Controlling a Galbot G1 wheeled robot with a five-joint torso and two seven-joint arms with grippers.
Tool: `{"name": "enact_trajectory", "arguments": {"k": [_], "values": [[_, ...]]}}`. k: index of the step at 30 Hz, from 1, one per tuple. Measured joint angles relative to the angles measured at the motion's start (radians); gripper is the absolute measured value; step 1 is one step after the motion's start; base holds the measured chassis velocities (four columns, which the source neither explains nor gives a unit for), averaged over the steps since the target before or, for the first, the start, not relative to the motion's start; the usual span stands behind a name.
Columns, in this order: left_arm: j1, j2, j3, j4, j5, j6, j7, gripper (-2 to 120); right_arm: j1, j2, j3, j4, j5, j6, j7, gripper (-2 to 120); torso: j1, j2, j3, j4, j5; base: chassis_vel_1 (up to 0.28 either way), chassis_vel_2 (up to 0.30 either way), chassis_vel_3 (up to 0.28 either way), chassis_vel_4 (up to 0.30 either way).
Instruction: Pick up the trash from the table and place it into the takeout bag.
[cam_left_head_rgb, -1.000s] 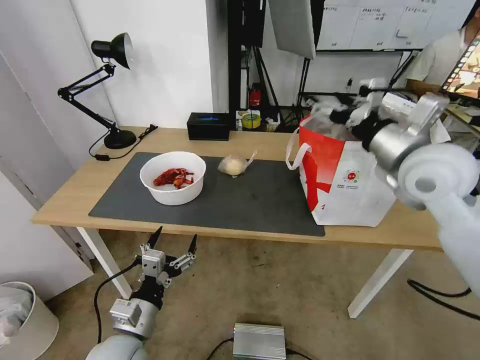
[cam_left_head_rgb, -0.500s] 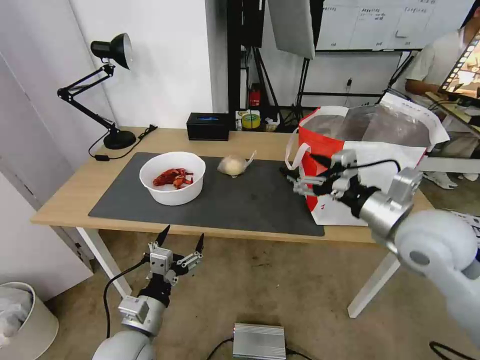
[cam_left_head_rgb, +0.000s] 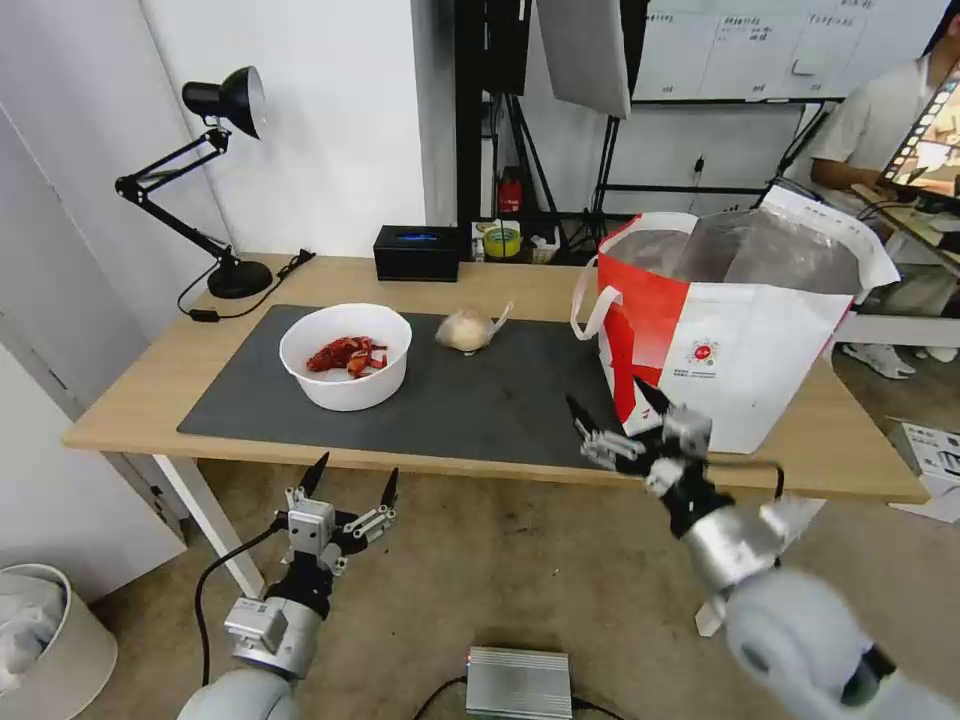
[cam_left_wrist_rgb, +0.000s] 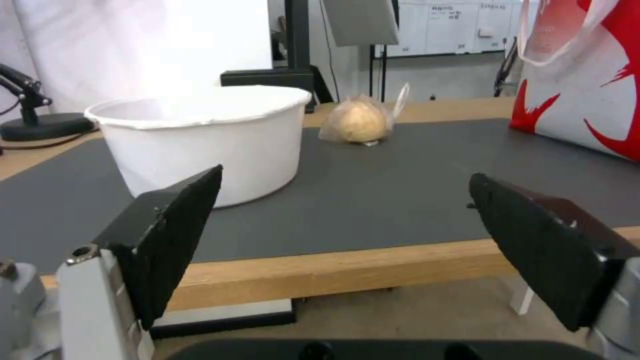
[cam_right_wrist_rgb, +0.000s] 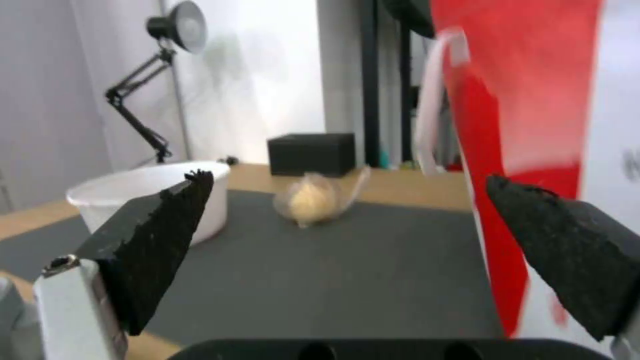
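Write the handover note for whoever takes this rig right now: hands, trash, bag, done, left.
Left hand: open, empty, parked below the table's front edge.
Right hand: open, empty, at the front edge beside the takeout bag.
On the mat: white bowl with red shell scraps, knotted bag of beige stuff behind it toward the takeout bag.
Bag stands upright, mouth open, at the table's right end.
Done: contents of the takeout bag cannot be seen.
Left: bowl and knotted bag.

mat (cam_left_head_rgb: 520, 400) centre – bare | flanks – bowl (cam_left_head_rgb: 346, 356), takeout bag (cam_left_head_rgb: 720, 330) | rear – knotted bag (cam_left_head_rgb: 467, 329)
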Motion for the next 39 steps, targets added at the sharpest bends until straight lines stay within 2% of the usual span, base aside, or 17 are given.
{"name": "enact_trajectory", "arguments": {"k": [4, 11, 33, 39], "values": [[0.003, -0.001, 0.002, -0.001, 0.002, 0.0, 0.0, 100, -0.069, 0.047, -0.002, -0.03, -0.057, 0.046, 0.006, 100, 0.0, 0.0, 0.0, -0.0001, 0.0, 0.0, 0.0, 0.0, 0.0], [0.006, -0.001, 0.003, 0.005, 0.003, -0.004, 0.0, 100, -0.108, 0.09, -0.009, -0.079, -0.091, 0.071, 0.008, 100, 0.0, 0.0, 0.0, -0.0001, 0.0, 0.0, 0.0, 0.0, 0.0], [-0.023, 0.004, 0.012, 0.05, 0.001, -0.007, 0.0, 100, -0.081, 0.108, -0.03, -0.118, -0.087, 0.062, 0.017, 100, 0.0, 0.0, 0.0, 0.0, 0.0, 0.0, 0.0, 0.0, 0.0], [-0.031, 0.003, 0.016, 0.06, 0.0, -0.007, 0.001, 100, -0.035, 0.105, -0.075, -0.076, -0.05, 0.012, 0.038, 100, 0.0, 0.0, 0.0, -0.0002, 0.0, 0.0, 0.0, 0.0, 0.0]]}}
